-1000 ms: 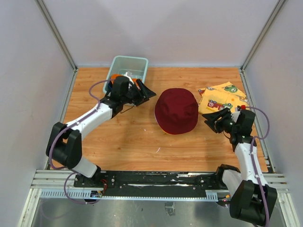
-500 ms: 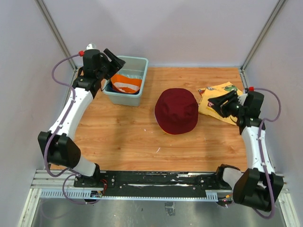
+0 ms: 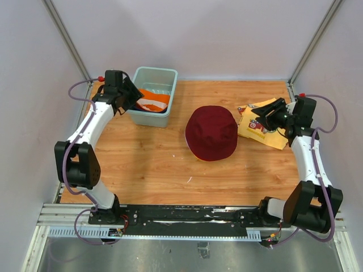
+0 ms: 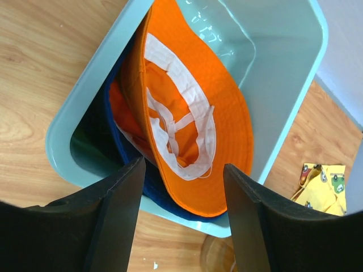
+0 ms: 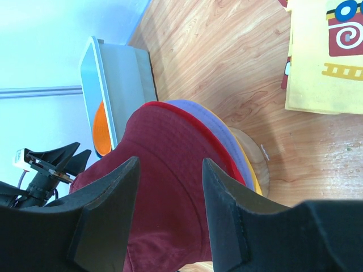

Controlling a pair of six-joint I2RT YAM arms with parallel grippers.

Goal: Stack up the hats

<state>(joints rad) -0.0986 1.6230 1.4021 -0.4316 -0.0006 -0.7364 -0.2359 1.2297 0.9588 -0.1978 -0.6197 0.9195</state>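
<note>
Inside teal tub (image 4: 79, 96) | orange hat (image 4: 218, 122) tilted, white-taped lining up

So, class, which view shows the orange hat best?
Left wrist: the orange hat fills the frame, its white inner tape clear, lying in the tub. The top view shows it small; the right wrist, only an orange sliver at the tub.

No words or numbers can be read anywhere. The yellow cloth (image 5: 323, 56) shows only little car pictures. The white bands (image 4: 170, 73) inside the orange hat (image 4: 227, 141) have no letters that can be made out.
</note>
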